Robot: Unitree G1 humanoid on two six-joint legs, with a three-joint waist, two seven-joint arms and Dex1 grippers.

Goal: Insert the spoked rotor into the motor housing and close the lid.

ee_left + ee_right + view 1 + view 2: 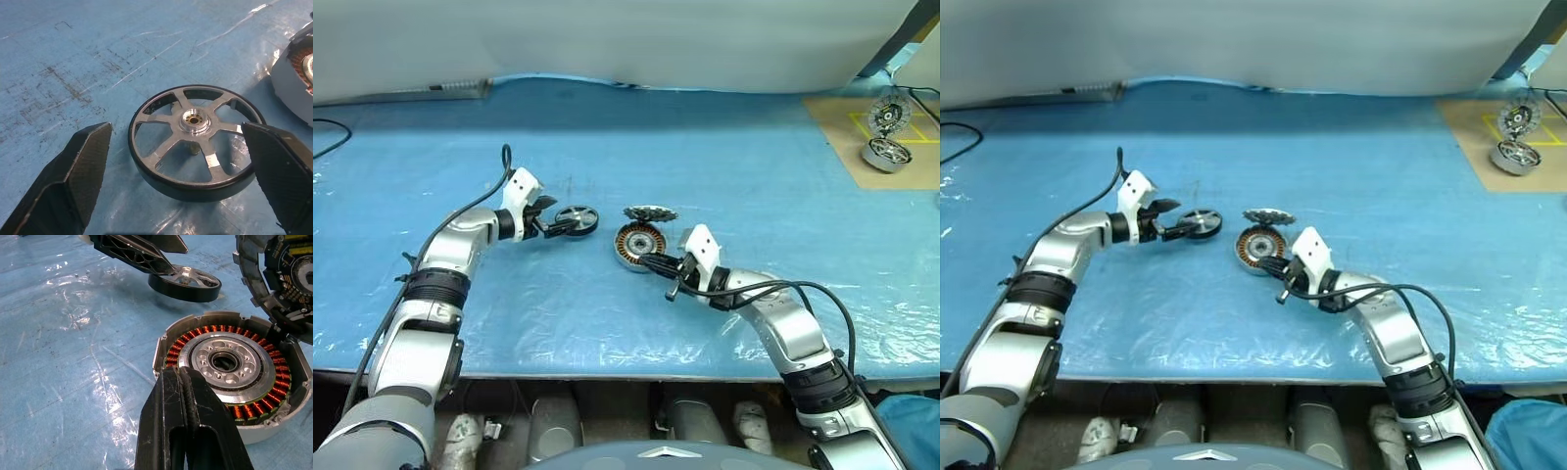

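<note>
On my left, the left pincer is spread wide, a finger on either side of the spoked rotor, which lies flat on the blue worktop. Just right sits the motor housing, the lid leaning at its far edge. My right pincer is pressed together, tips at the housing's near rim.

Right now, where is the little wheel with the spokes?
The spoked rotor lies on the blue sheet, between the left gripper's open fingers, left of the motor housing.
</note>
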